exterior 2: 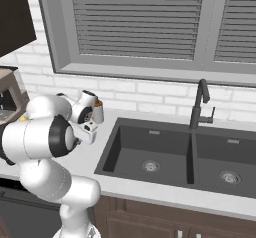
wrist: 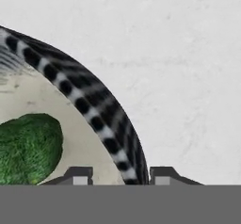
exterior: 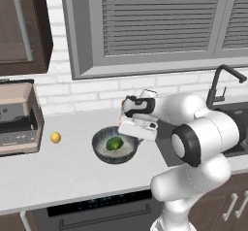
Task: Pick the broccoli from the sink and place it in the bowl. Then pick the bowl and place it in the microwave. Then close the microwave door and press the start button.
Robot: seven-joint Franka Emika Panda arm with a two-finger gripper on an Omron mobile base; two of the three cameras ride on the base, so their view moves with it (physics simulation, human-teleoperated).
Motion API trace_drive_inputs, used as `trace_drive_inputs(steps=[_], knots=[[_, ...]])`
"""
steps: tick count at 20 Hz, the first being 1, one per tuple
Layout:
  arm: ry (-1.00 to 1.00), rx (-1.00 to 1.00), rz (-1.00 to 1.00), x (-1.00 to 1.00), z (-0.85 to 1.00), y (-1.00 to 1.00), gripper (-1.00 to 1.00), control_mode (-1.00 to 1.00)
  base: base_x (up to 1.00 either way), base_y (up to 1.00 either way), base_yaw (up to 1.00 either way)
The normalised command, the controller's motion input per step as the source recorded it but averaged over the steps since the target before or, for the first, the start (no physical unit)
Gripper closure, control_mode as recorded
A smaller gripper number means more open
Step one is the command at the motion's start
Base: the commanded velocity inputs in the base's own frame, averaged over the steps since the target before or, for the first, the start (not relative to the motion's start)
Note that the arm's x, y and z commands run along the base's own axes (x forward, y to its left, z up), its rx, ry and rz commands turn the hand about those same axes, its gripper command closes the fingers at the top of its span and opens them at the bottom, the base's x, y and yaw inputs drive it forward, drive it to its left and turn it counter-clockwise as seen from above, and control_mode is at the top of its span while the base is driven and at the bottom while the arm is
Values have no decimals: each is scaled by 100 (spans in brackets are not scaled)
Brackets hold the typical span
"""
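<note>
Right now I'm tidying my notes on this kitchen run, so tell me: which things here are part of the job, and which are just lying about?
Part of the job:
- broccoli, in the bowl
- bowl, on the counter
- sink
- microwave, at the counter's far left
- pincer, straddling the bowl's rim

Just lying about:
- yellow fruit, beside the microwave
- faucet
- window blinds

One bowl (exterior: 115, 145), one broccoli (exterior: 115, 143), one lemon (exterior: 55, 137)
</note>
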Motion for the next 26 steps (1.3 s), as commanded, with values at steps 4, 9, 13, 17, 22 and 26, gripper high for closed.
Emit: trace_drive_inputs(steps=[4, 9, 13, 17, 22, 26], knots=[[-1, -1, 0, -14, -15, 22, 100, -100, 0, 0, 0], [-3, 0, -1, -51, 6, -3, 100, -100, 0, 0, 0], [-10, 0, -6, -53, 42, -19, 100, -100, 0, 0, 0], [-21, 4, -14, -38, 66, -35, 100, -100, 0, 0, 0], [-6, 3, -25, -45, 67, -40, 100, -100, 0, 0, 0], [3, 0, -32, -39, 64, -36, 100, -100, 0, 0, 0]])
